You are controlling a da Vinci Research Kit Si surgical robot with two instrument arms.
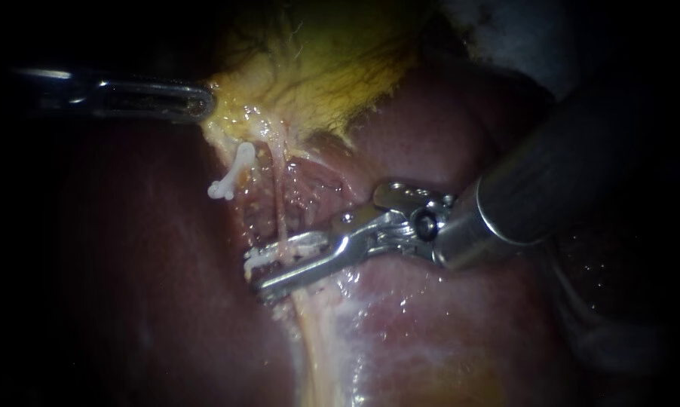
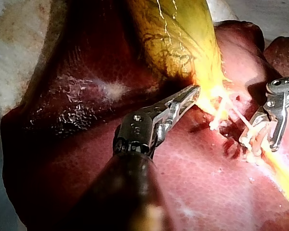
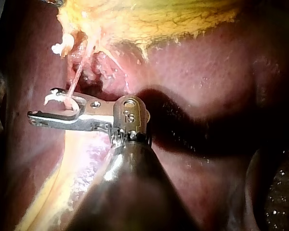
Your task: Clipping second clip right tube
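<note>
Right instrument (image 1: 258, 274), lower centre of the endoscope view. Jaws stand narrowly apart, carrying a loaded clip (image 1: 295, 246): white, one leg along each jaw.

The right tube (image 1: 281, 218) passes through the gap between the clip's legs. The right wrist view agrees, with the tube well inside the mouth.

Tube's long axis is near vertical in frame, running from the yellow tissue above to the pale band below. Jaws lie almost horizontal, tips pointing frame-left, so they cross the tube close to square.

Judgement: clip not yet closed. The coming move is a squeeze in place, with no further reach needed.

Shaft enters from the right, rising to upper right. The wrist is flexed so the jaws lie flatter than the shaft.

Seated clip (image 1: 233, 175) is up-left of the jaws and apart from them. Which tube it sits on: cannot tell.

Left instrument (image 1: 200, 102), upper left. Jaws closed on the gallbladder (image 1: 317, 68) edge, well apart from the clipping site. Liver (image 1: 445, 316) lies beneath.
</note>
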